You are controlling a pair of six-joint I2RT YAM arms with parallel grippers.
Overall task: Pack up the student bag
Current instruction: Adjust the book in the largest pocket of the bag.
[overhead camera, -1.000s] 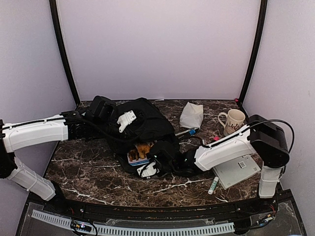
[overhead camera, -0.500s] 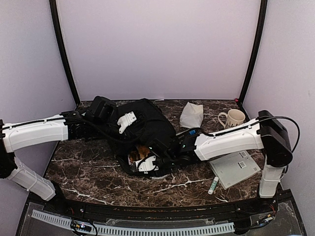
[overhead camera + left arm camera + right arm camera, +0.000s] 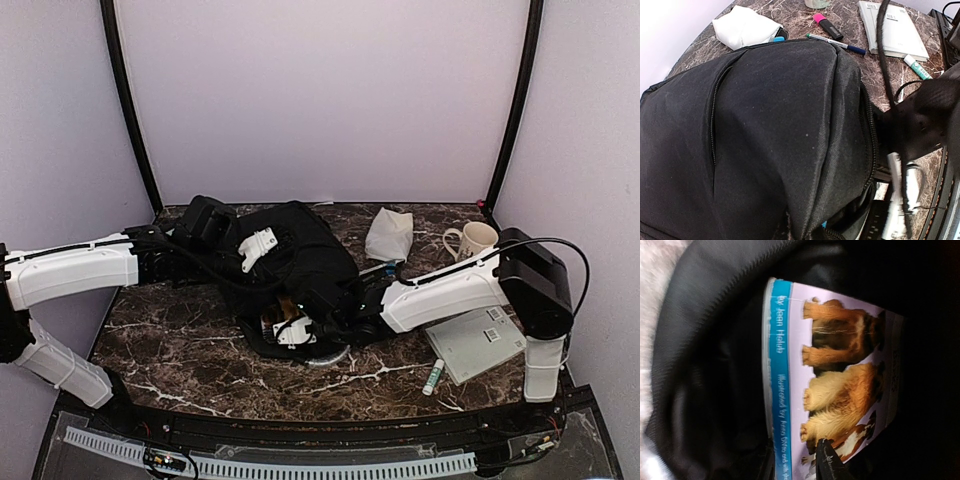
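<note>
Black fabric fills the middle of the scene: the student bag (image 3: 302, 258) lies slumped on the dark marbled table (image 3: 180, 342), roughly at its centre, with its open mouth facing the near edge. The left arm reaches in from the left side and the left gripper (image 3: 258, 246) sits on the bag's upper fabric; whether its jaws are closed or pinch any cloth cannot be told, since the left wrist view shows no fingertips. The right arm stretches across from the right, and the right gripper (image 3: 296, 331) is at the bag's mouth, low on the near side. Its wrist camera looks straight into the dark lining, where a picture book (image 3: 835, 380) with furry brown and cream dogs on the cover and a blue spine strip lies inside the bag. Two dark fingertips show at the bottom edge, with a gap between them, over the book's cover; whether they grip the book cannot be told. To the right of the bag lie a white pouch (image 3: 389, 234), a mug (image 3: 474, 243), a pink highlighter (image 3: 827, 26), a pen (image 3: 835, 43), a white notebook (image 3: 475, 342) and a green-capped marker (image 3: 433, 377).
</note>
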